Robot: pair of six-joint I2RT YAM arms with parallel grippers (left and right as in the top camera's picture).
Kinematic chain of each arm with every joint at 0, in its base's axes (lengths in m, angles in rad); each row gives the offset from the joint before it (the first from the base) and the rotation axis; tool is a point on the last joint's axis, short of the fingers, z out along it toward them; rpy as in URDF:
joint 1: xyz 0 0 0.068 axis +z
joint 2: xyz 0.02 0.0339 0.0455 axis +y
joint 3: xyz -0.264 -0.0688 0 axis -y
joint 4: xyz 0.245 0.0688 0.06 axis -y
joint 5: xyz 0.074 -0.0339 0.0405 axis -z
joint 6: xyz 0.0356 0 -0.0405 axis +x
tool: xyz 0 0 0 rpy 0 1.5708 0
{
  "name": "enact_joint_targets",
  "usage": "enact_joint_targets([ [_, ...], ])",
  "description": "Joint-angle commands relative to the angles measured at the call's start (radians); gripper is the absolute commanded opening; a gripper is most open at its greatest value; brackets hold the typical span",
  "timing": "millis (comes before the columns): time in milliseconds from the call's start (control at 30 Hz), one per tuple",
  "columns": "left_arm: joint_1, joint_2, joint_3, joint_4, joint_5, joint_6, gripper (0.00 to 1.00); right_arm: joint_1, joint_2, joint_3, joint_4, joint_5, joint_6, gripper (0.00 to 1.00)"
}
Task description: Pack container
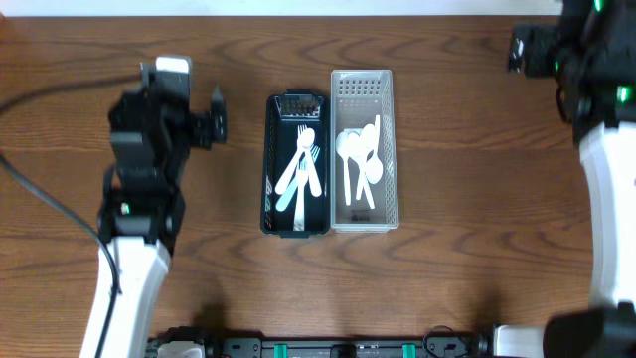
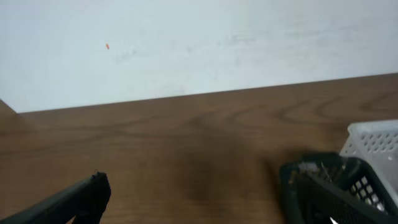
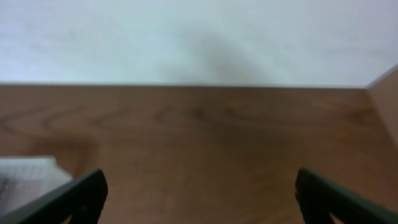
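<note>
Two baskets sit side by side mid-counter (image 1: 467, 199): a black basket (image 1: 270, 169) holding white forks (image 1: 303, 169) and a white basket (image 1: 395, 149) holding white spoons (image 1: 358, 159). I judge the cutlery light, slick and slightly bendy, best pinched across a handle, and the stiff mesh baskets best taken by a rim wall. The left jaws and right jaws both stand open and empty, well apart from the baskets, and I can read no label or writing.

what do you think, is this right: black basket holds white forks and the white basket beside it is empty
No: the black basket holds white forks, but the white basket beside it holds white spoons, as the overhead view shows.
</note>
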Motion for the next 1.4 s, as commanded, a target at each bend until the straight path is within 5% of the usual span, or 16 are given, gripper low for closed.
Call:
enact_joint_targets([
  [0,0.001,-0.116,-0.154,0.024,0.011,0.017,0.98,-0.014,-0.18,-0.251,0.128,0.013,-0.008,0.99],
  [300,-0.019,-0.394,-0.439,0.063,0.01,0.017,0.98,0.044,-0.665,-0.907,0.592,0.022,-0.063,0.99],
  [533,-0.018,-0.559,-0.534,0.028,-0.043,0.021,0.98,0.117,-1.018,-1.207,0.697,0.08,-0.063,0.99],
  [1367,-0.018,-0.642,-0.618,0.053,-0.051,0.066,0.98,0.128,-1.114,-1.248,0.587,0.102,-0.062,0.99],
])
